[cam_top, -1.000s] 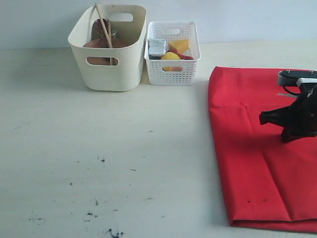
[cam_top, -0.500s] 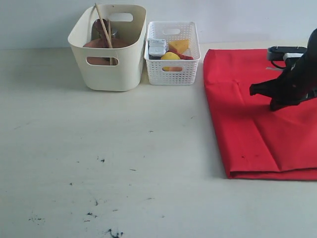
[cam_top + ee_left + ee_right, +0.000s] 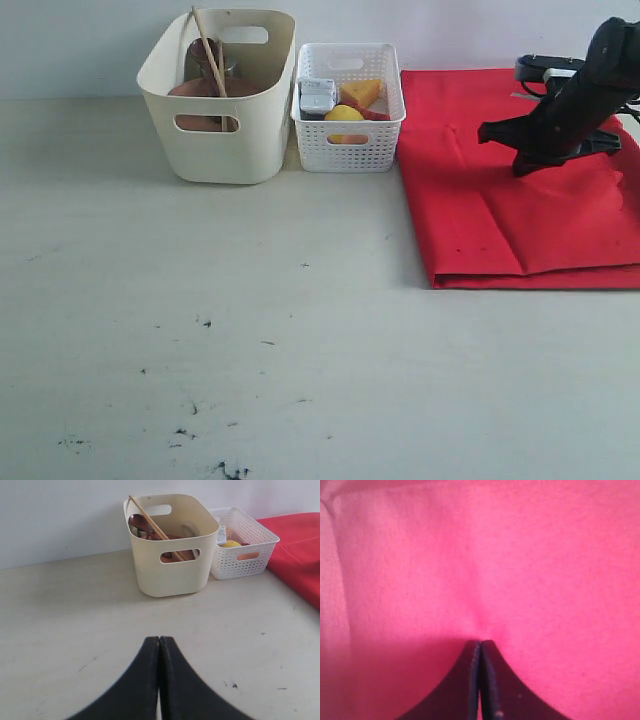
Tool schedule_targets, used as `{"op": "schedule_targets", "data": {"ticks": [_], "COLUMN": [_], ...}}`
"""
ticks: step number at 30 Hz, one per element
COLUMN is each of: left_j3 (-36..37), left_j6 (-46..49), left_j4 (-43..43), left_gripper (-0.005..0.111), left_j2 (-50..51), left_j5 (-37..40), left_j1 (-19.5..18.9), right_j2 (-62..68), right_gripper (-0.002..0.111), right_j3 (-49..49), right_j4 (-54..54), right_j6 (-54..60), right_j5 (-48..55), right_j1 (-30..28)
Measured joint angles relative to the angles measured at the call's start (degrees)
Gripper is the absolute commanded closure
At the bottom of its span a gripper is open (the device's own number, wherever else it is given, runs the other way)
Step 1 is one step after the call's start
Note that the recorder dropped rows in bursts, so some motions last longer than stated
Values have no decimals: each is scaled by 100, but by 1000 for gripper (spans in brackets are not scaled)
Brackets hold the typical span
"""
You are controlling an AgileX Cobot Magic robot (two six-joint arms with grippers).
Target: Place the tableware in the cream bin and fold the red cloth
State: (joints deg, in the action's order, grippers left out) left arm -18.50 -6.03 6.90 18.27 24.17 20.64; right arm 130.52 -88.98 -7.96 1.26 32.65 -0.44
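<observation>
The red cloth [image 3: 520, 200] lies doubled over on the table [image 3: 300, 330], just beside the white basket [image 3: 350, 140], with the right tool [image 3: 480, 643] clenched on a pucker of it. The cream bin [image 3: 220, 140] holds chopsticks [image 3: 208, 50] and a brown plate [image 3: 205, 88]. The left tool [image 3: 159, 641] is clenched on nothing, above the table.

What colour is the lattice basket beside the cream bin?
White; the basket shows best in the exterior view.

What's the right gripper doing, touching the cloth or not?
Touching. The right wrist view shows the cloth puckering into the shut tips of the right gripper.
</observation>
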Motion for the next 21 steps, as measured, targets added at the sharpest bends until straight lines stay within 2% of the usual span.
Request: {"op": "schedule_targets", "data": {"ticks": [9, 14, 18, 21], "left_j3": [0, 0, 0, 0], "left_j6": [0, 0, 0, 0], "left_j4": [0, 0, 0, 0], "left_gripper": [107, 107, 107, 107], "left_j2": [0, 0, 0, 0], "left_j5": [0, 0, 0, 0], "left_j1": [0, 0, 0, 0], "right_j2": [788, 913, 512, -287], "right_gripper": [108, 108, 108, 108], "right_j3": [-1546, -1968, -1930, -1930], "right_j4": [-11, -46, -159, -171], "right_j6": [44, 33, 22, 0], "right_j5": [698, 1193, 1677, 1768], "right_j1": [0, 0, 0, 0]}}
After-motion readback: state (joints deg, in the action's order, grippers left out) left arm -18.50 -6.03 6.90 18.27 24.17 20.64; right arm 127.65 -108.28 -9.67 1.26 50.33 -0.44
